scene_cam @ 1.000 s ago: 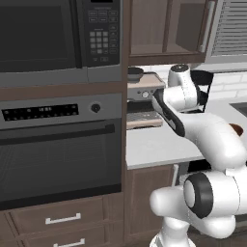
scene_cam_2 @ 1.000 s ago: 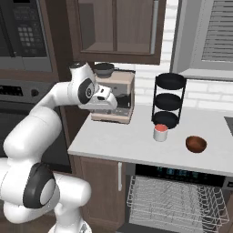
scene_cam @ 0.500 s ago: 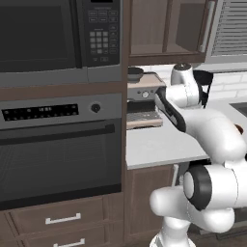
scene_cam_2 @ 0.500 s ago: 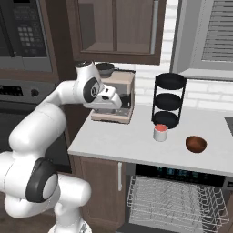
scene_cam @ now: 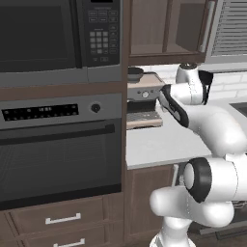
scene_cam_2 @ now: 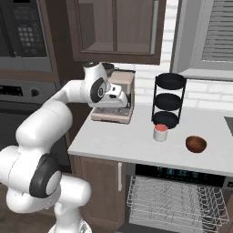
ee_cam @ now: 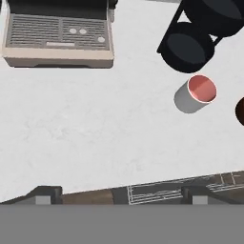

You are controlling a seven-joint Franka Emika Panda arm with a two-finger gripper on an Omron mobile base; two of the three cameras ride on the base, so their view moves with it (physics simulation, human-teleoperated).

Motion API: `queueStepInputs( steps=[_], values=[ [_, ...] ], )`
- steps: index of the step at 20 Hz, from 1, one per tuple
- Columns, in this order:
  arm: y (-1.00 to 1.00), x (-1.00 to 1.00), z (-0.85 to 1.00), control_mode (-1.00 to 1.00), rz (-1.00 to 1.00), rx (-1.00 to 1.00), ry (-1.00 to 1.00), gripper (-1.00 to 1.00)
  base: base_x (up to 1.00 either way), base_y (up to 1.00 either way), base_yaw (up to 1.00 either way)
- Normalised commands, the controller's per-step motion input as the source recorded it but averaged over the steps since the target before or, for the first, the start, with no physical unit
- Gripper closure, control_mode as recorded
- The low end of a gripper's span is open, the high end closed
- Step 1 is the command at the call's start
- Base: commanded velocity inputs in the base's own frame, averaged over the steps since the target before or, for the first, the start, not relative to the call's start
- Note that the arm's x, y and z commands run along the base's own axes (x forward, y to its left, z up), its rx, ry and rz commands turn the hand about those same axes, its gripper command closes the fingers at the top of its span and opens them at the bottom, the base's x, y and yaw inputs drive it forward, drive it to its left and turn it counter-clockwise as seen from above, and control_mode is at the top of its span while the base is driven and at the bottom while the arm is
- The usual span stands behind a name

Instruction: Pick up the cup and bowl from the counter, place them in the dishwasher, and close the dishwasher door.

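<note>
Claw (ee_cam: 122, 195) spread wide, nothing between the tips; the two dark fingertips (ee_cam: 45, 193) show at the bottom of the hand view, over the desk's front edge. In the right base view the hand hangs high by the coffee machine (scene_cam_2: 113, 96), at the desk's back left corner.

Cup (scene_cam_2: 160, 132): stands upright on the desk (scene_cam_2: 123, 143), long axis vertical, mouth up. Pale grey wall, red-pink inside. It sits mid-desk toward the back, just in front of the black three-tier rack (scene_cam_2: 168, 100), near touching its lowest tray; I cannot tell if they meet. In the hand view the cup (ee_cam: 195, 94) lies to the upper right, rim facing the camera.

Bowl (scene_cam_2: 196, 144): dark brown-red, round, opening up, no long axis to speak of. To the right of the cup, apart from it, nearer the front edge. A dark sliver at the right edge of the hand view may be it.

Open room: a broad bare stretch of pale desk runs from the coffee machine's front to the front edge and across to the cup. Free approach to the cup from front and left; the rack blocks the back.

Dishwasher (scene_cam_2: 182, 175) below the desk's right part, teal-lit strip on top, grey wire rack (scene_cam_2: 173, 200) pulled out. Door panel not discernible.

Wall oven (scene_cam: 58, 149) and microwave (scene_cam: 58, 41) stand left of the desk.
</note>
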Motion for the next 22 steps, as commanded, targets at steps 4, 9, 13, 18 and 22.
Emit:
queueStepInputs(
  steps=[4,9,13,18,22],
  values=[
    [-0.77,0.66,-0.11,-1.00,0.03,0.00,-0.05,-1.00,0.00,0.00,0.00],
    [-0.55,0.42,-0.03,-1.00,-0.03,0.00,0.02,-1.00,0.00,0.00,0.00],
    [0.00,0.00,0.00,-1.00,0.00,0.00,0.00,-1.00,0.00,0.00,0.00],
    [-0.55,0.02,-0.34,-1.00,-0.03,0.02,0.07,-1.00,0.00,0.00,0.00],
    [-0.28,0.00,-0.60,-1.00,-0.07,0.00,0.14,-1.00,0.00,0.00,0.00]
  ],
)
